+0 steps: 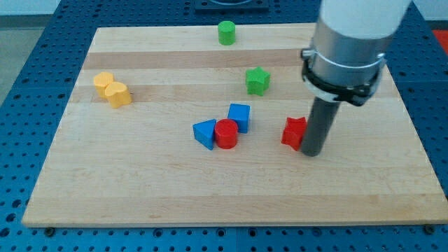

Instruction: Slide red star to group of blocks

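While our tip [311, 152] rested on the tabletop [140, 189], it touched the right side of the red star [294, 131]. We had no jaws, only the bare rod, holding nothing. Left of the star, apart from it, sat a group: a red cylinder [226, 134] touching a blue triangle [205, 133] and a blue cube [239, 115]. A green star [257, 80] lay farther back.
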Robot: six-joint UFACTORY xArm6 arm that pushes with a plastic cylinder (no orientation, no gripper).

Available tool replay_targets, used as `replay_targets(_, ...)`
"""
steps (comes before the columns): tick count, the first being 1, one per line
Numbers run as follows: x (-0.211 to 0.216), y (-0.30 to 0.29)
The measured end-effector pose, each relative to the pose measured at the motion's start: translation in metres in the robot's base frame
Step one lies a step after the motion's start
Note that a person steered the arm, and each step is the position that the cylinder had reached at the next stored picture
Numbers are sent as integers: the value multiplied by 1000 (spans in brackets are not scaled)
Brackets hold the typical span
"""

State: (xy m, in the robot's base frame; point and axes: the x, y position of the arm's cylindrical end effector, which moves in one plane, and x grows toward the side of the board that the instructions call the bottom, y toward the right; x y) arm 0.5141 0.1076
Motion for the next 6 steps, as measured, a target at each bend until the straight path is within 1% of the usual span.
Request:
replay_targets(1, 0, -32)
replay_targets(2, 0, -39)
replay_targets(3, 9, 63)
replay_targets(4, -15, 107)
replay_targets(5, -44, 101)
replay_targets(6, -40, 83)
